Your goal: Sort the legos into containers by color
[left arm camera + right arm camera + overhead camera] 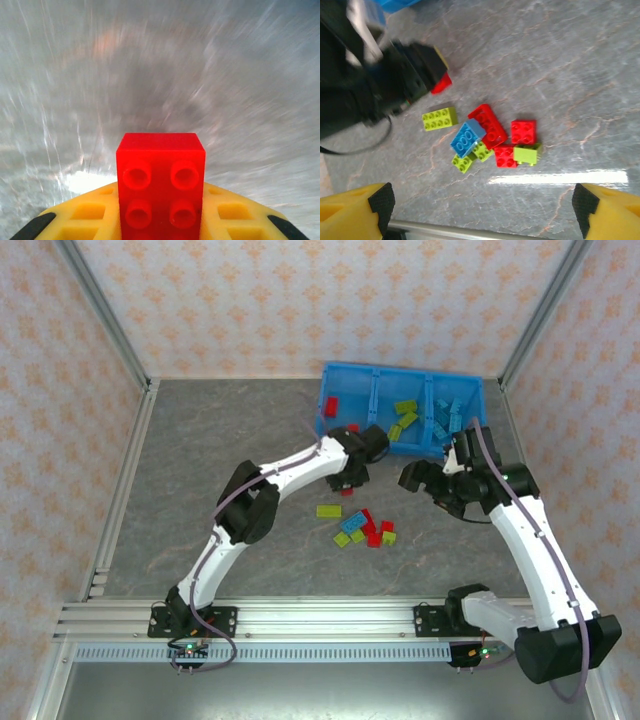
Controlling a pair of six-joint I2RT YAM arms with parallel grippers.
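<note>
Legos, small studded plastic bricks in red, yellow-green and light blue (pixel 366 529), lie clustered on the grey table (pixel 220 460). One red brick (pixel 161 185) is clamped in the left gripper (pixel 347 484), seemingly just off the surface. Right gripper (pixel 482 204) gapes wide, empty, near the bright blue plastic bin (pixel 400 371).

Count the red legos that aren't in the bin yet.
4. Three lie piled on the table: a long brick, a square brick right of it, another below. The fourth brick is gripped in the left hand. Others may be hidden.
</note>
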